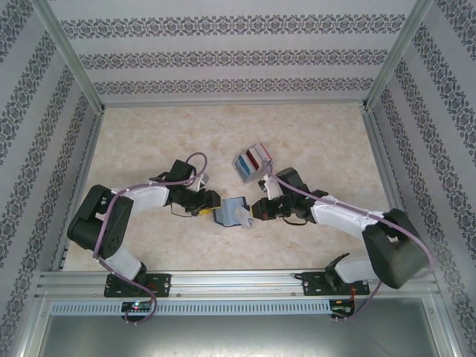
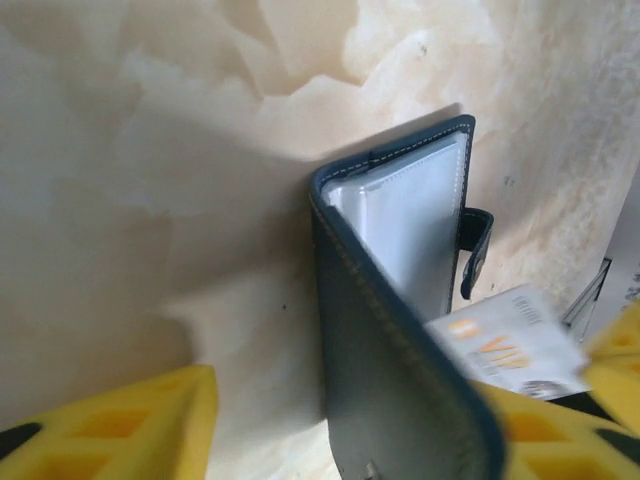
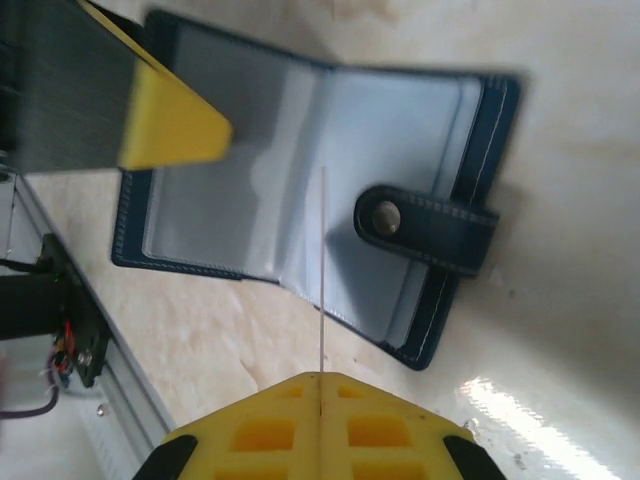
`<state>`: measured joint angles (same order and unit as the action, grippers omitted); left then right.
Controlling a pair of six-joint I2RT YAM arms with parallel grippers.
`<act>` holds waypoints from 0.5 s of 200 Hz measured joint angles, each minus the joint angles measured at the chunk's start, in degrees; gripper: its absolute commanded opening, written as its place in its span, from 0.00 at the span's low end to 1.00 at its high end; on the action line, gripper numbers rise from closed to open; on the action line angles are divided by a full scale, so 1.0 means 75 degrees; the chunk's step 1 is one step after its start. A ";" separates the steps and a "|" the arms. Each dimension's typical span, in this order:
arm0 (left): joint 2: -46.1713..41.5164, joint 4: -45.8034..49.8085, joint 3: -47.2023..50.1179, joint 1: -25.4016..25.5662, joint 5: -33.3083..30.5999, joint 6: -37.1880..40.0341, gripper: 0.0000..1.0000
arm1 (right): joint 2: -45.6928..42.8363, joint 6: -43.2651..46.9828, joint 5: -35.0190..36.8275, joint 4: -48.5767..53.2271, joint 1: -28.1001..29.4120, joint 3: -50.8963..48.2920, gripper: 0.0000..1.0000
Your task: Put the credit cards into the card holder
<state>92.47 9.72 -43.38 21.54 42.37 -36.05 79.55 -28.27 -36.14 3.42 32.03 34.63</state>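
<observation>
The navy card holder (image 1: 225, 213) lies open on the table between both arms, clear sleeves up (image 3: 400, 130), its snap strap (image 3: 425, 225) folded over the right half. My right gripper (image 3: 322, 378) is shut on a thin white card (image 3: 322, 270), seen edge-on, its far edge over the sleeves. That card shows orange print in the left wrist view (image 2: 505, 340). My left gripper (image 2: 350, 400) stands open. The holder's left cover (image 2: 390, 350) rises between its fingers and leans against the right finger (image 2: 560, 430). That finger's tip (image 3: 170, 120) rests on the left sleeve.
A pale rack (image 1: 251, 161) holding several red, blue and white cards stands just behind the right gripper (image 1: 254, 211). A metal rail (image 1: 238, 286) runs along the near edge, and patterned walls enclose the marble-look table (image 1: 149, 134).
</observation>
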 measured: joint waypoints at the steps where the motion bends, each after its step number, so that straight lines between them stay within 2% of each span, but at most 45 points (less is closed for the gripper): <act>1: -0.0003 0.0006 0.0000 0.0000 -0.0003 -0.0003 0.58 | 0.0035 -0.0006 -0.0020 -0.0017 0.0000 -0.0009 0.00; 18: -0.0169 0.0160 -0.0006 -0.0047 -0.0026 0.0009 0.50 | 0.0388 -0.0204 -0.0286 -0.0294 -0.0006 -0.0064 0.00; 81: -0.0420 0.0799 -0.0032 -0.0087 -0.0277 0.0146 0.02 | 0.0851 -0.0597 -0.1046 -0.1014 -0.0344 -0.0070 0.00; 100: -0.0420 0.0857 -0.0038 -0.0087 -0.0341 0.0192 0.00 | 0.0851 -0.0624 -0.1154 -0.1075 -0.0516 -0.0070 0.00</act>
<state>89.32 16.14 -43.66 20.88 39.81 -34.61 85.93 -32.95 -44.80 -4.64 28.16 34.11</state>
